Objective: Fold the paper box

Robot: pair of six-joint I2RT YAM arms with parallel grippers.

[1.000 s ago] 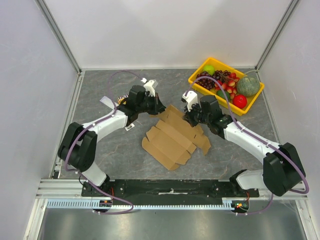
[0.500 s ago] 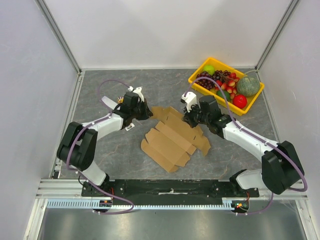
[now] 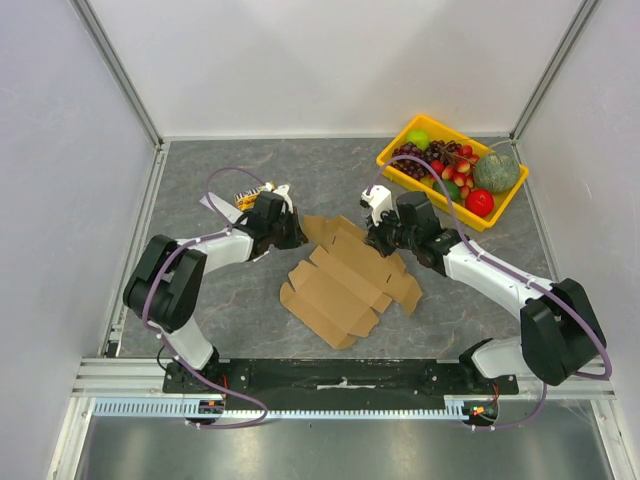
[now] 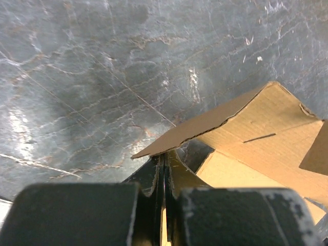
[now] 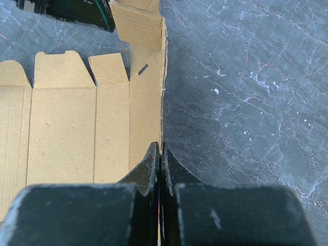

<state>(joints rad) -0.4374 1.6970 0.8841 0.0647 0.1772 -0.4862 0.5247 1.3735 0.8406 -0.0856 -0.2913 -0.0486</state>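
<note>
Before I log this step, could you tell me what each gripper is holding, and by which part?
Only the right one pinches the paper box: the left gripper is shut and empty against a raised flap, and the right gripper holds the sheet's side edge.

Left arm (image 3: 215, 248): base at the near edge toward the left corner; elbow folded up by the left edge; white forearm reaching in toward the middle of the surface.
Left gripper (image 4: 164, 154): held low, fingers (image 4: 148, 177) shut and empty against a flap of the paper box (image 3: 340, 285).
Right arm (image 3: 490, 275): base at the near edge toward the right corner; elbow raised by the right edge; forearm angled in toward the middle.
Right gripper (image 5: 160, 149): held low, fingers (image 5: 147, 171) pinched together on a box edge.
</note>
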